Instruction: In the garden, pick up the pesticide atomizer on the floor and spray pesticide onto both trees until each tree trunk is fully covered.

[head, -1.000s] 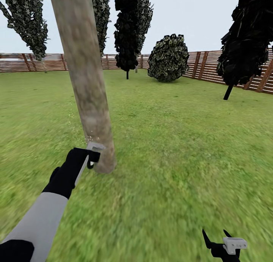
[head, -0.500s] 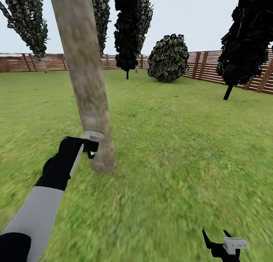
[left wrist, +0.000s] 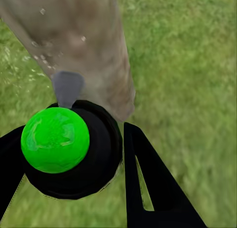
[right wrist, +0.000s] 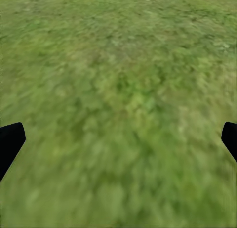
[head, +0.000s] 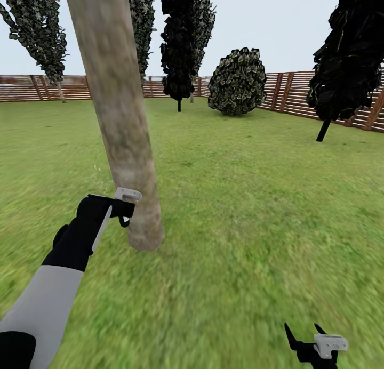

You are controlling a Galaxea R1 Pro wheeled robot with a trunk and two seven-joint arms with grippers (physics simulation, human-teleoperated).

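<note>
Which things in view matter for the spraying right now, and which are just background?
For the job:
- atomizer, gripped in the left hand
- tree trunk, right in front of its nozzle

Background:
- round bush
- wooden fence
- dark trees farther off
- right hand, open over bare lawn

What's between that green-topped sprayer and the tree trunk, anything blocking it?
Nothing visible. The sprayer, held in the left gripper, points its grey nozzle straight at the trunk, with only open air and a few droplets between.
</note>
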